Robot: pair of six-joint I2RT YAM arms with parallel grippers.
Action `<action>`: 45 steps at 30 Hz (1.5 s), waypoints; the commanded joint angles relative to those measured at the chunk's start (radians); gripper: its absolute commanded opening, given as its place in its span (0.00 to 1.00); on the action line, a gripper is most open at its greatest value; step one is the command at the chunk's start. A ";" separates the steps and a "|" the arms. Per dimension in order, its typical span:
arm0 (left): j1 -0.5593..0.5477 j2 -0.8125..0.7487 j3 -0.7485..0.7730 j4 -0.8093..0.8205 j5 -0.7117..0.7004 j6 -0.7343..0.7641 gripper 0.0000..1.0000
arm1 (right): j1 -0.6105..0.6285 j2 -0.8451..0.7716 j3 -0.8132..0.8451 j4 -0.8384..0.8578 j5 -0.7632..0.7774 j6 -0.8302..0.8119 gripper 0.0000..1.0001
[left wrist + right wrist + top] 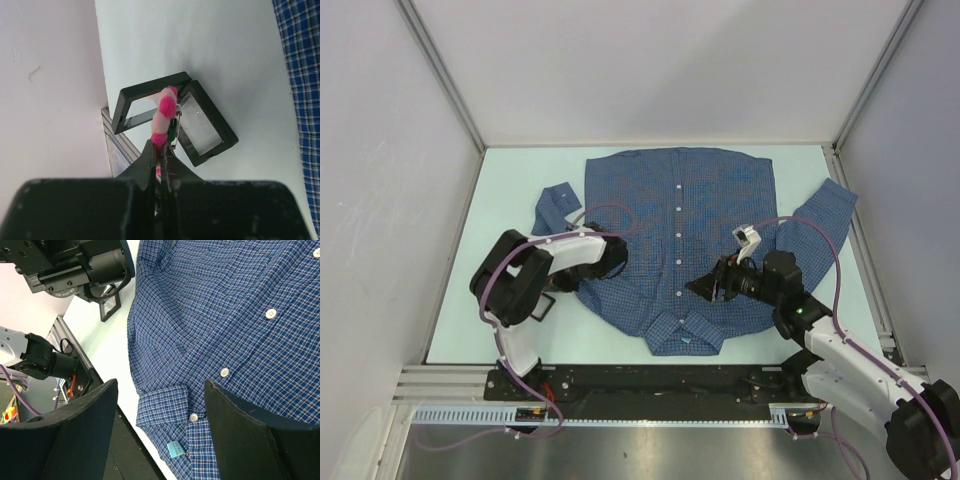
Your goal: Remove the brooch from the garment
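Brooch (165,116), hidden in the top view, shows only in the left wrist view, pinched in the closed left end effector (159,150) over an open black case (205,129) on the desk (225,50), off the shirt (650,200), above which the right end effector (160,410) hangs wide.

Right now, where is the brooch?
In the left wrist view, the brooch is pinched in the left gripper, over an open black case left of the garment.
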 commanded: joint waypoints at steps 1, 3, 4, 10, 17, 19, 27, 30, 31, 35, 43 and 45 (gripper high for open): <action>0.006 0.024 0.009 0.024 0.018 0.043 0.00 | 0.005 -0.015 0.043 0.014 0.006 -0.014 0.73; 0.006 0.036 0.014 0.001 0.007 0.027 0.00 | 0.005 -0.014 0.043 0.016 0.003 -0.013 0.73; 0.006 0.050 0.018 -0.005 0.001 0.014 0.00 | 0.005 -0.015 0.043 0.015 0.003 -0.013 0.73; 0.006 0.062 0.021 -0.036 -0.013 -0.019 0.00 | 0.005 -0.012 0.041 0.016 -0.002 -0.011 0.73; 0.006 0.090 0.021 -0.025 0.003 0.000 0.00 | 0.005 -0.011 0.043 0.018 -0.008 -0.008 0.73; 0.006 0.096 0.018 -0.005 0.016 0.021 0.00 | 0.005 -0.011 0.043 0.018 -0.008 -0.007 0.73; 0.011 0.130 0.020 0.006 0.036 0.043 0.00 | 0.003 -0.008 0.043 0.022 -0.014 -0.004 0.73; 0.011 0.130 0.017 0.010 0.047 0.044 0.04 | 0.002 -0.006 0.043 0.022 -0.016 -0.005 0.73; 0.011 0.130 0.017 0.009 0.046 0.041 0.06 | 0.003 -0.003 0.043 0.024 -0.016 -0.004 0.73; 0.010 0.119 0.014 0.022 0.061 0.050 0.27 | 0.003 -0.002 0.043 0.027 -0.019 -0.002 0.73; 0.006 0.059 0.001 0.049 0.096 0.052 0.45 | -0.010 0.015 0.043 0.036 -0.042 0.010 0.73; 0.005 0.018 -0.009 0.078 0.130 0.069 0.47 | -0.015 0.023 0.043 0.039 -0.051 0.015 0.73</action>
